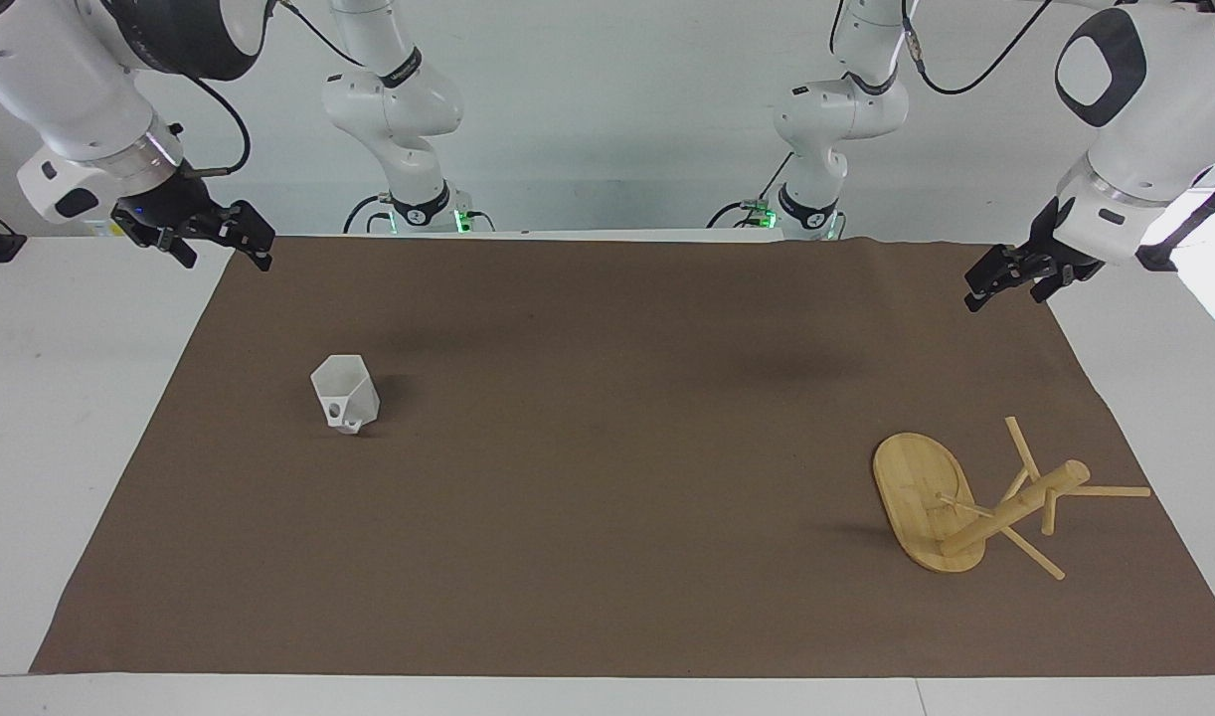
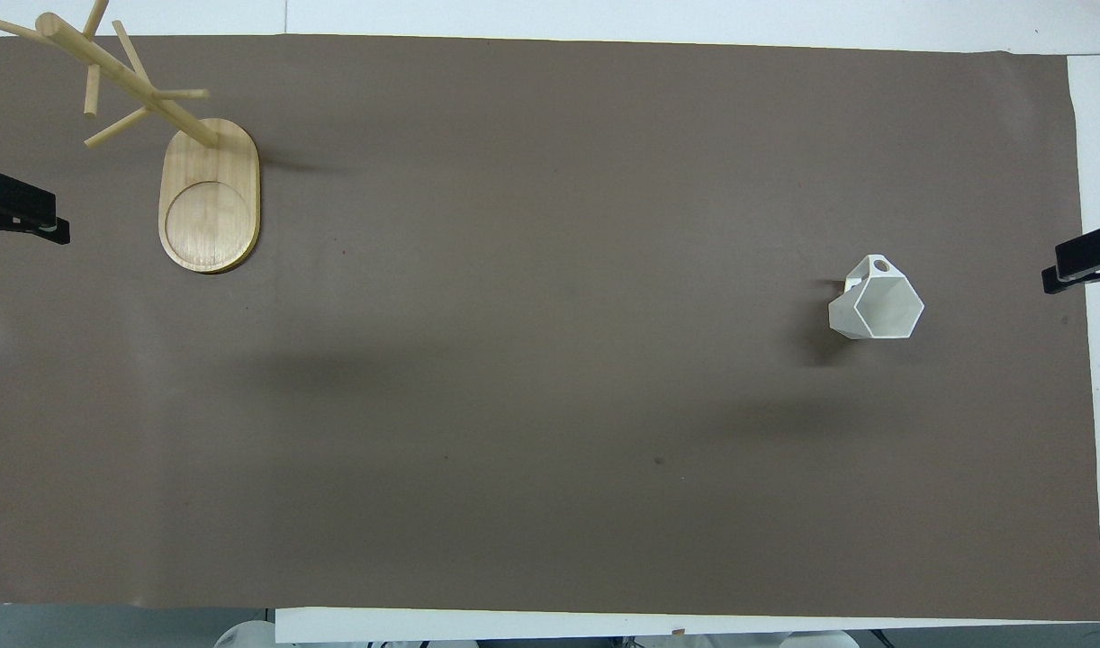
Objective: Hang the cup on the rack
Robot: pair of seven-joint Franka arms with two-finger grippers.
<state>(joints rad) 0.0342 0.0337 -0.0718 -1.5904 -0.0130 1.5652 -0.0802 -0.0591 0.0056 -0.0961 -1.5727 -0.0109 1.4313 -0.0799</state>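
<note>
You saw a plain white cup (image 1: 345, 394) standing on a flat brown mat (image 1: 607, 477) that carried no pattern. On that same mat the rack (image 1: 928, 502) was pale honey bamboo, its oval base faintly streaked with grain. The table (image 1: 71, 398) showing around the mat was white. Both arms wore glossy white shells with black patches, ending in black grippers.
</note>
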